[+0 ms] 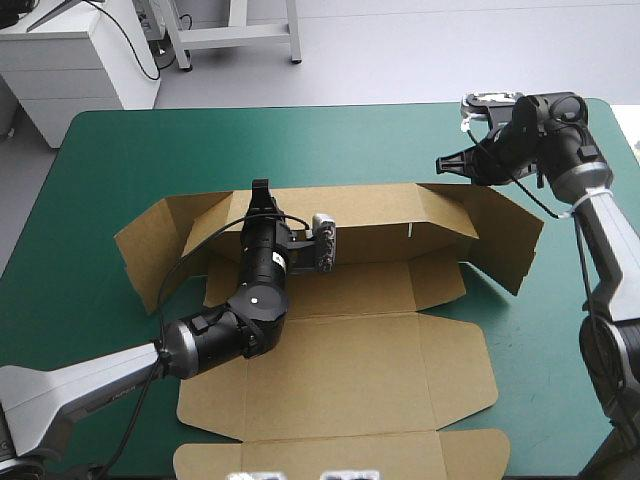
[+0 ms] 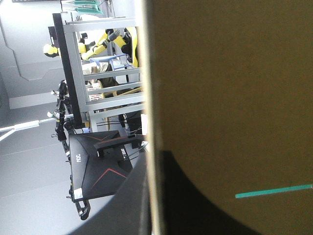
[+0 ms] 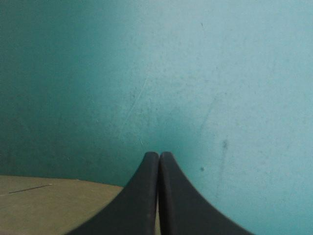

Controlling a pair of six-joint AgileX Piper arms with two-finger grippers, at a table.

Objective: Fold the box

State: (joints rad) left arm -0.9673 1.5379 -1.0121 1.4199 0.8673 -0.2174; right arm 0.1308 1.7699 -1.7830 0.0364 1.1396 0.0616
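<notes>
The brown box [image 1: 350, 370] lies as a cut sheet in mid-table, its base and lid panel flat. Its long back wall [image 1: 370, 220] stands raised, and the two end flaps angle forward. My left gripper [image 1: 262, 192] sits on the top edge of that wall near its left end. In the left wrist view the board [image 2: 225, 88] runs between the black fingers [image 2: 195, 210], so the gripper [image 2: 152, 159] is shut on it. My right gripper [image 1: 441, 164] hovers shut just beyond the wall's right corner. Its wrist view shows the joined tips [image 3: 159, 154] over teal-green cover, with board [image 3: 49, 205] beside them.
The teal-green cover [image 1: 150, 150] runs from behind the box to the table's far edge. The box's front flap [image 1: 340, 455] reaches almost to the near edge. The right end flap [image 1: 505, 240] stands under the right arm.
</notes>
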